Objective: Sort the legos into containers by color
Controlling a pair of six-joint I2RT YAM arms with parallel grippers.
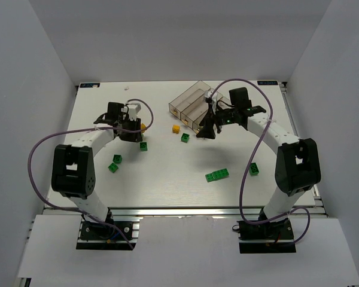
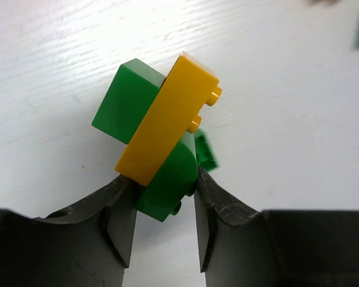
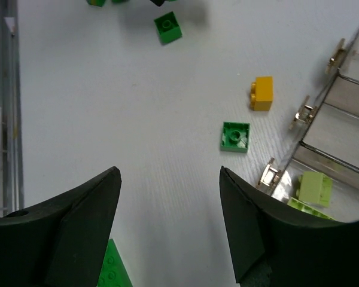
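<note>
My left gripper (image 2: 161,182) is shut on a dark green lego (image 2: 167,185) that is stuck to an orange-yellow lego (image 2: 167,119) and another dark green lego (image 2: 124,100). From above, this left gripper (image 1: 133,130) is at the table's left. My right gripper (image 3: 169,173) is open and empty above bare table, just left of the clear containers (image 3: 341,128). From above, it (image 1: 206,133) is in front of the containers (image 1: 191,103). A pale yellow-green lego (image 3: 315,189) lies in the nearest bin. A green lego (image 3: 235,137) and a yellow lego (image 3: 262,93) lie ahead of the right gripper.
Loose green legos lie at the left (image 1: 116,159) (image 1: 113,168) (image 1: 143,146), a long green one (image 1: 217,175) at centre front, and another (image 1: 254,169) by the right arm. A yellow lego (image 1: 175,128) and a green one (image 1: 185,138) lie mid-table. White walls enclose the table.
</note>
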